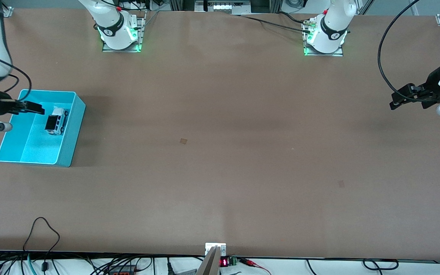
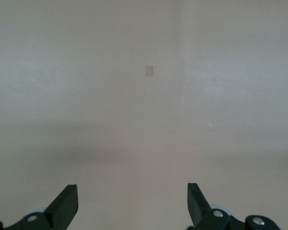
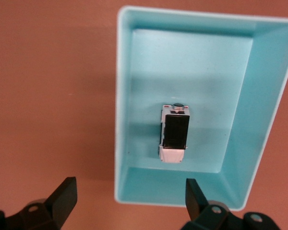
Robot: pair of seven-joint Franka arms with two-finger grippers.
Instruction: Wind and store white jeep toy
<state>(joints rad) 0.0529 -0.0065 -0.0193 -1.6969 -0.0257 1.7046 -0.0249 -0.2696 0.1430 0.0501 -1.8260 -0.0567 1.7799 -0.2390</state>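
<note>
The white jeep toy, boxy with a black roof, stands on the floor of the cyan bin at the right arm's end of the table. It shows in the right wrist view inside the bin. My right gripper is open and empty, up over the bin's edge, apart from the jeep. In its own view the right gripper straddles the bin's corner. My left gripper is open and empty, waiting over the table at the left arm's end; its own view shows the left gripper over bare table.
The brown table stretches between the two arms. A small tan patch marks its middle and another, fainter one shows in the left wrist view. Cables lie along the table's edge nearest the front camera.
</note>
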